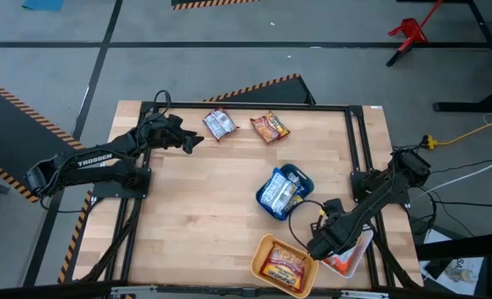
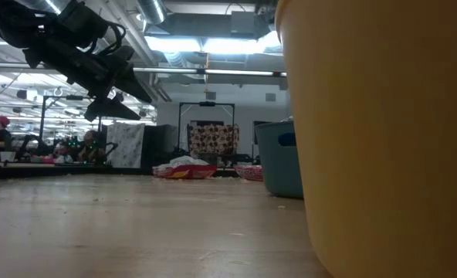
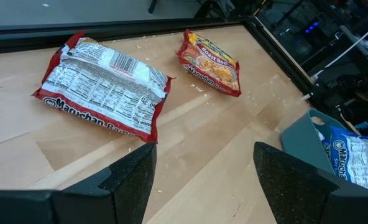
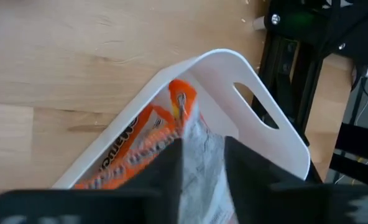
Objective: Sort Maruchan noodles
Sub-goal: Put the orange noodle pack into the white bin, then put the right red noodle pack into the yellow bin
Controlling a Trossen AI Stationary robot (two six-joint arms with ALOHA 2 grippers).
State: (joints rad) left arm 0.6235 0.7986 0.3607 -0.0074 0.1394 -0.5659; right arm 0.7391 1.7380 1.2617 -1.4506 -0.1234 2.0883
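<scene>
The right claw [image 4: 202, 180] is hovering over the white plastic tray [image 4: 277, 134] at the counter's near right corner, its fingers standing narrowly apart around the orange-and-white crinkly noodle packet [image 4: 140, 146] lying in that tray; whether they are pressing on the packet, I cannot tell. The tray is sitting right against the dark metal frame rail [image 1: 362, 158] along the counter's right edge, leaving little room on that side.

Just beside it, toward the middle of the near edge, the orange-yellow plastic tray [image 1: 263, 249] is holding a red-and-yellow noodle packet [image 1: 284, 266]. Farther in, the teal-blue plastic tray [image 1: 302, 178] is carrying blue-and-white noodle packets [image 1: 277, 193].

The left claw [image 3: 199, 180] is hanging partly open and empty near the far left of the pale wooden counter [image 1: 204, 216], with a red-and-white noodle packet [image 3: 103, 90] lying just ahead of its fingers and a red-and-yellow packet of crinkly plastic [image 3: 210, 62] lying beyond that, near the far edge. The middle and near left of the counter are lying open
</scene>
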